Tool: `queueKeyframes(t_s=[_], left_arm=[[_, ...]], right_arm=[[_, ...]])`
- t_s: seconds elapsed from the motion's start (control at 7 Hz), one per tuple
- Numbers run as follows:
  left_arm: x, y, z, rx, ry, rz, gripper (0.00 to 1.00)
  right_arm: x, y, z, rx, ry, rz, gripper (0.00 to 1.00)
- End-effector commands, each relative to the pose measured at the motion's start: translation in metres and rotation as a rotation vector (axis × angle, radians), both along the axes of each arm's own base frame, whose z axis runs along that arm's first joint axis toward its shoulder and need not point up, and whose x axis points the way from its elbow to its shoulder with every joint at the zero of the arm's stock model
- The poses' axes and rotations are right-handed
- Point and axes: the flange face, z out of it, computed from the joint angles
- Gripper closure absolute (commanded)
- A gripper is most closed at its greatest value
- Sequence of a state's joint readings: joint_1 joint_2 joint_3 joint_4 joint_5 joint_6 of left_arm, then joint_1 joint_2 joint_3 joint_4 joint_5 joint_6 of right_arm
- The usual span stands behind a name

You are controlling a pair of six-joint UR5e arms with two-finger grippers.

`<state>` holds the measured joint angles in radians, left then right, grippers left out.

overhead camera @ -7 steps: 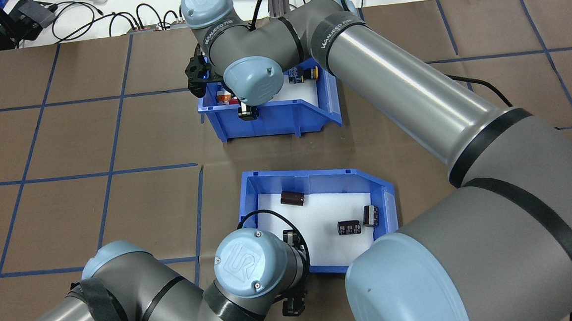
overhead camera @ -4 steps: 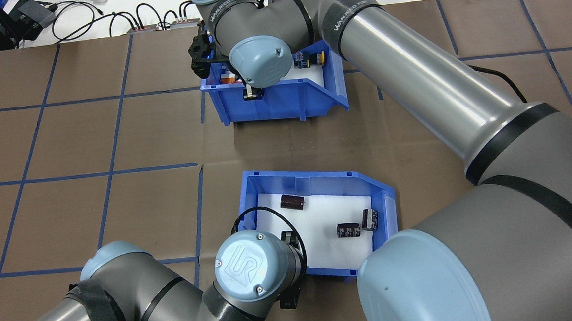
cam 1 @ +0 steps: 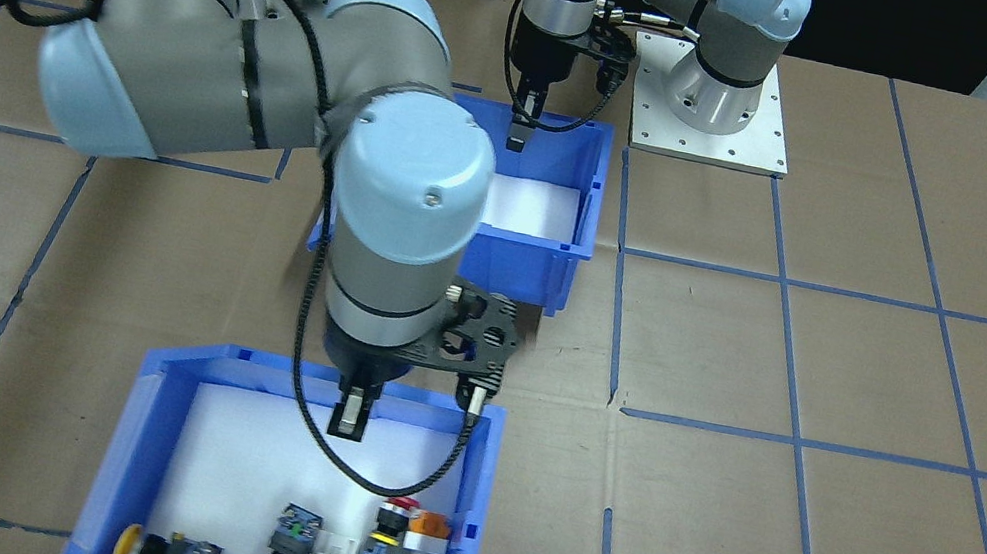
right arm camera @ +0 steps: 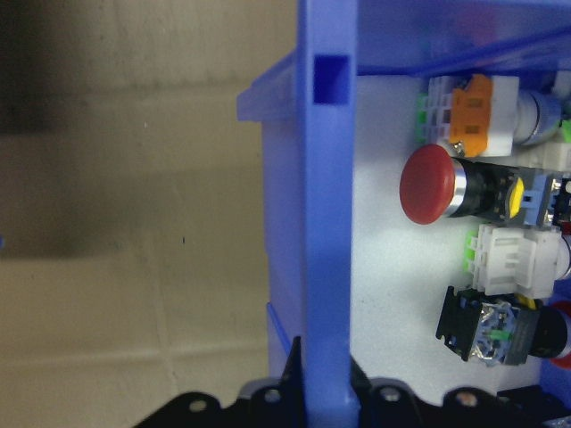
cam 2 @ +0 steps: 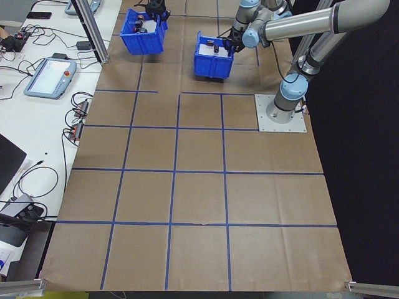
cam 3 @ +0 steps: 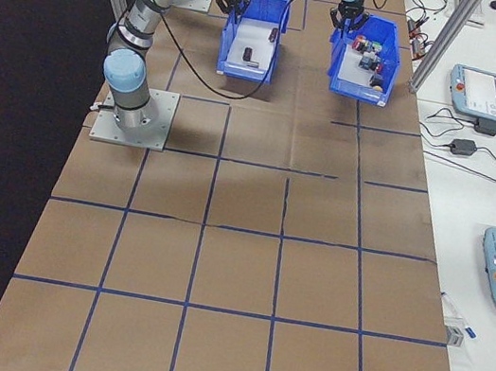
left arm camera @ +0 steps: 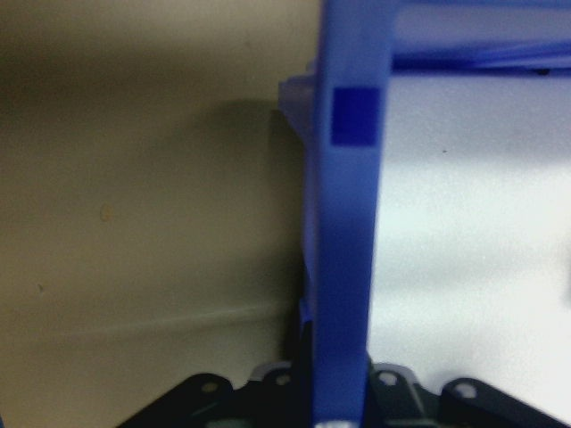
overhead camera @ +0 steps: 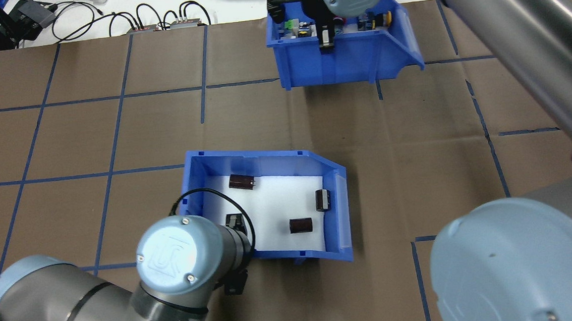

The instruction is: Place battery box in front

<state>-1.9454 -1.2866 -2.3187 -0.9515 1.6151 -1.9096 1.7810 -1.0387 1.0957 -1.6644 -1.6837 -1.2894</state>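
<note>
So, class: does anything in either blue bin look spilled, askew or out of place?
Nothing looks spilled. The battery box sits slightly askew to the tape grid, its three cells lying loose at different angles on the white foam. The push-button bin holds its buttons jumbled together. Each bin has a wall between a gripper's jaws.

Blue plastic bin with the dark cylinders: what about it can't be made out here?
Overhead view: the print on the three dark cylinders in the blue plastic battery bin is too small to read.
Front-facing view: the right arm's grey-and-blue wrist hides those cylinders.
Left wrist view: blurred; the bin's wall covers the jaws' tips.
</note>
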Motion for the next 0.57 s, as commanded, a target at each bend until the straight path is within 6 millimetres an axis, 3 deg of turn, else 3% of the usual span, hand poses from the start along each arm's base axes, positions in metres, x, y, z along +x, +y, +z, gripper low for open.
queueKeyframes(t_s=[0.0,0.14,0.43], left_arm=[[0.070,-0.048,0.012,-0.003,-0.023,0.014,1.00],[0.087,-0.079,0.019,0.000,0.030,0.018,1.00],[0.087,-0.157,0.015,0.026,0.045,0.008,1.00]], right_arm=[[-0.086,-0.012,0.029,0.002,0.004,-0.005,0.96],[-0.117,-0.017,0.034,0.002,0.009,0.005,0.96],[-0.178,-0.017,0.034,0.023,0.014,0.024,0.96]])
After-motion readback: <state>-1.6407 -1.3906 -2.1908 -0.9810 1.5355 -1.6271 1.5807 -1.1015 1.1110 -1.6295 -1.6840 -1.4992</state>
